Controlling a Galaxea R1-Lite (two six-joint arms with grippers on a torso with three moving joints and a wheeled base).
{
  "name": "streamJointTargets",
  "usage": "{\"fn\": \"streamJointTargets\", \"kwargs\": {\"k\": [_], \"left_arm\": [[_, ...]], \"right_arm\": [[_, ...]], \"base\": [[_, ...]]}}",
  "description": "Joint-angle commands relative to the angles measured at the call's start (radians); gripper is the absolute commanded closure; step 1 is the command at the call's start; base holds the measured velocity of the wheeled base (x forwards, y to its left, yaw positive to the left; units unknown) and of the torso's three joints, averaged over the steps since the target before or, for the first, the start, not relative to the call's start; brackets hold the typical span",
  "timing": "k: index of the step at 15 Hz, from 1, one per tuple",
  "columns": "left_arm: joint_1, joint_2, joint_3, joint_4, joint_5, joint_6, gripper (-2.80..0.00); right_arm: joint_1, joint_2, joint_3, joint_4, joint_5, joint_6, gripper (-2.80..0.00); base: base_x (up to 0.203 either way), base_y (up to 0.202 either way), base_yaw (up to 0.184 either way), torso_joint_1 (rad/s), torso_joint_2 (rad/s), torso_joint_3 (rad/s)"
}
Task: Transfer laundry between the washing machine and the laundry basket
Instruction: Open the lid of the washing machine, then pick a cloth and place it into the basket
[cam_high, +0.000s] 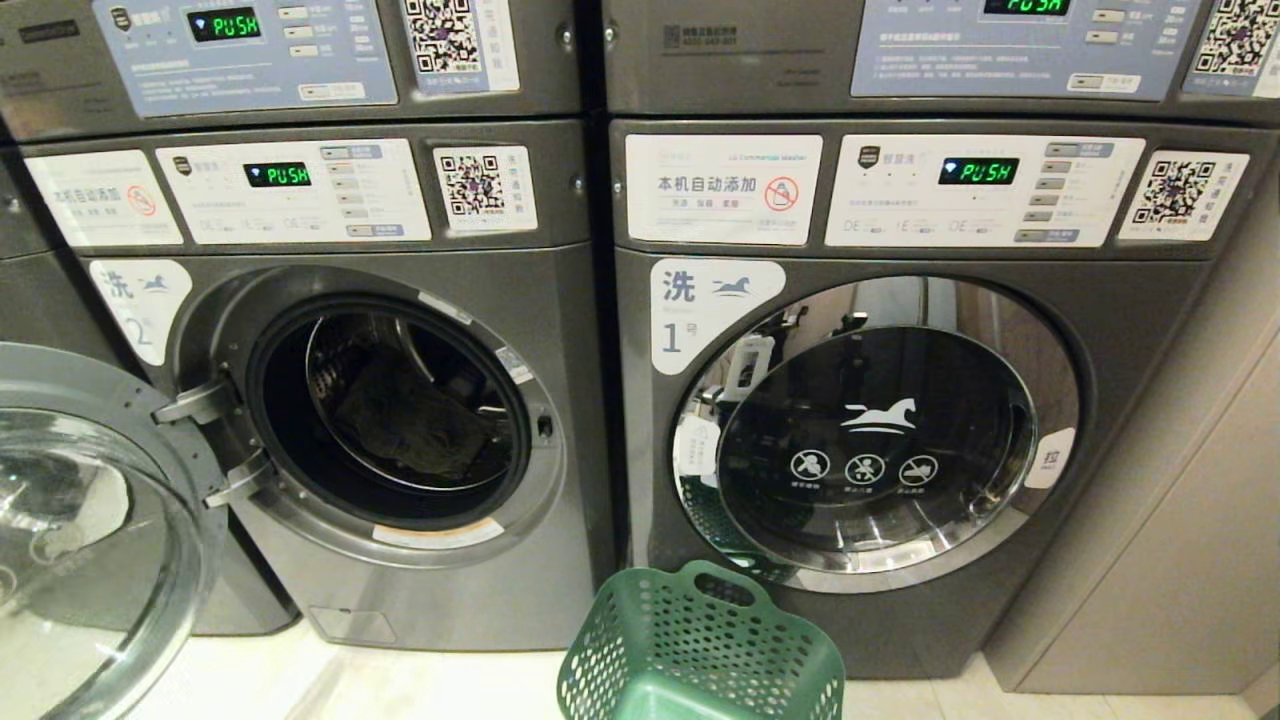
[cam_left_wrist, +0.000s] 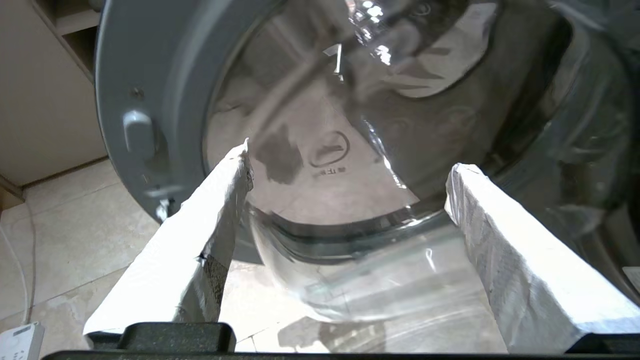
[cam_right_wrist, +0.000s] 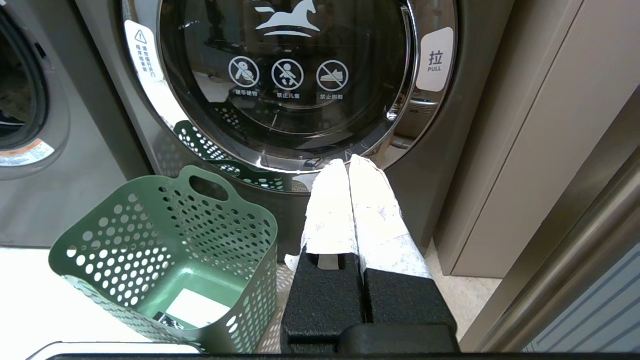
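The left washing machine (cam_high: 560, 420) stands with its round door (cam_high: 90, 520) swung wide open. A dark garment (cam_high: 410, 425) lies inside its drum. The green perforated laundry basket (cam_high: 700, 650) sits on the floor in front of the right machine, holding only a white label (cam_right_wrist: 192, 306) on its bottom. My left gripper (cam_left_wrist: 347, 165) is open, its white-wrapped fingers empty, close to the glass bowl of the open door (cam_left_wrist: 350, 210). My right gripper (cam_right_wrist: 346, 162) is shut on nothing, low beside the basket (cam_right_wrist: 165, 260). Neither arm shows in the head view.
The right washing machine (cam_high: 880, 440) has its door shut, with a pull tab (cam_right_wrist: 435, 60) at its edge. A beige cabinet wall (cam_high: 1180, 540) stands to the right. A white cable (cam_left_wrist: 27, 260) runs over the tiled floor near the open door.
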Motion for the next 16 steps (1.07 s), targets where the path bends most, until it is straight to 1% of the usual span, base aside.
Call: {"fn": "streamJointTargets", "kwargs": {"k": [1,2,3,4,5,6,8,9,11,13,15,16], "left_arm": [[-0.013,-0.023,0.007,-0.006,-0.001,0.001,-2.8],[-0.037,-0.05,0.012,-0.004,-0.016,0.001,-2.8],[-0.068,-0.093,0.026,-0.001,-0.049,0.002,-2.8],[-0.115,-0.152,0.052,0.0,-0.094,0.005,-2.8],[-0.195,-0.211,0.093,0.0,-0.135,0.011,-2.8],[-0.298,-0.276,0.147,0.001,-0.167,0.019,-2.8],[-0.506,-0.387,0.255,0.012,-0.192,0.031,-2.8],[-0.595,-0.471,0.298,0.048,-0.197,0.041,-2.8],[-0.692,-0.638,0.334,0.21,-0.194,0.049,-2.8],[-0.757,-0.818,0.348,0.387,-0.195,0.048,-2.8],[-0.791,-1.022,0.354,0.6,-0.215,0.048,-2.8],[-0.808,-1.167,0.349,0.738,-0.226,0.054,-2.8]], "right_arm": [[0.001,-0.001,0.0,0.0,0.001,0.0,0.0],[0.001,-0.001,0.0,0.0,-0.001,0.0,0.0],[0.001,-0.001,0.0,0.0,-0.001,0.0,0.0],[0.001,-0.001,0.0,0.0,0.001,0.0,0.0],[0.001,-0.001,0.0,0.0,0.001,0.0,0.0],[0.001,-0.001,0.0,0.0,-0.001,0.0,0.0],[0.001,-0.001,0.0,0.0,0.001,0.0,0.0],[0.0,-0.001,0.0,0.0,0.0,0.0,0.0],[0.001,-0.001,0.0,0.0,-0.001,0.0,0.0],[0.001,-0.001,0.0,0.0,-0.001,0.0,0.0],[0.001,-0.001,0.0,0.0,0.001,0.0,0.0],[0.001,-0.001,0.0,0.0,-0.001,0.002,0.0]], "base": [[0.0,0.0,0.0,0.0,0.0,0.0],[0.0,0.0,0.0,0.0,0.0,0.0],[0.0,0.0,0.0,0.0,0.0,0.0],[0.0,0.0,0.0,0.0,0.0,0.0],[0.0,0.0,0.0,0.0,0.0,0.0],[0.0,0.0,0.0,0.0,0.0,0.0],[0.0,0.0,0.0,0.0,0.0,0.0],[0.0,0.0,0.0,0.0,0.0,0.0],[0.0,0.0,0.0,0.0,0.0,0.0],[0.0,0.0,0.0,0.0,0.0,0.0],[0.0,0.0,0.0,0.0,0.0,0.0],[0.0,0.0,0.0,0.0,0.0,0.0]]}}
